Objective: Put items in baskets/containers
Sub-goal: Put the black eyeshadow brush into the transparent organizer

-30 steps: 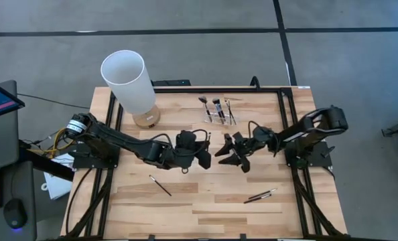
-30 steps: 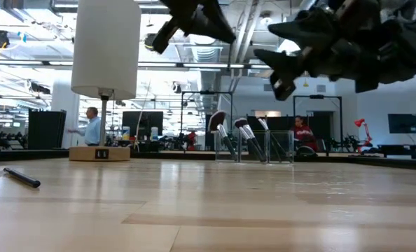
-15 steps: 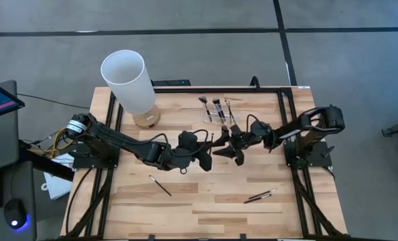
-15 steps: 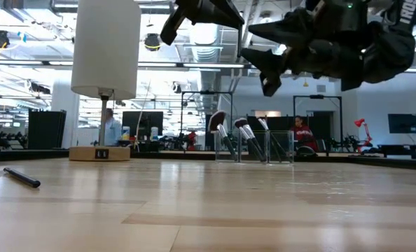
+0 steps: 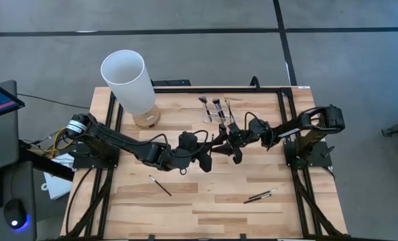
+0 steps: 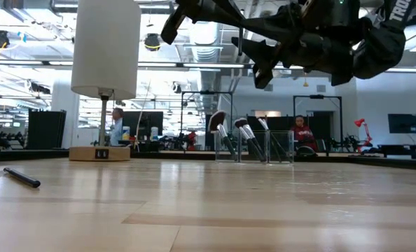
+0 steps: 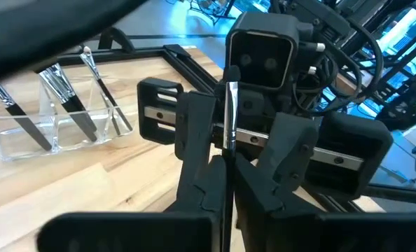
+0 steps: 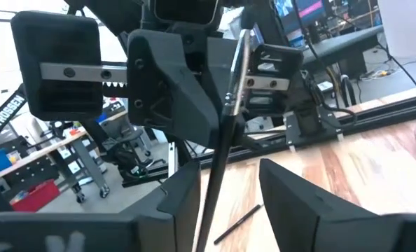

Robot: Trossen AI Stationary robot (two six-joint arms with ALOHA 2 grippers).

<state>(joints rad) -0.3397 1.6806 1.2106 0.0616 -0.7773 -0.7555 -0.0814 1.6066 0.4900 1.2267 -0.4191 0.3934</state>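
Above the table's middle my left gripper (image 5: 210, 149) is shut on a thin dark makeup brush (image 7: 230, 115) with a silver ferrule. My right gripper (image 5: 226, 143) faces it, open. In the right wrist view its fingers (image 8: 182, 199) stand on either side of the brush (image 8: 222, 140); I see no touch. The clear acrylic holder (image 5: 218, 114) stands behind them near the far edge on its base, with several brushes upright in its slots (image 6: 253, 143). More brushes lie flat on the wood: one (image 5: 161, 185) near left, two (image 5: 259, 196) near right. My left gripper pinches the brush's thin shaft (image 7: 230, 157) between its two fingers. The silver ferrule (image 7: 231, 105) sticks out past the fingertips toward the right gripper. The brush is lifted clear, high above the table.
A tall white cylinder on a wooden base (image 5: 128, 80) stands at the far left corner. A black frame (image 5: 279, 90) edges the table. Bare wood (image 5: 206, 201) lies along the near side. In the low view, people show in the room behind.
My right gripper has moved toward the table's left and a little toward the far edge, closing on the left gripper until its open fingers stand around the brush. The left gripper has kept the brush nearly still in the air.
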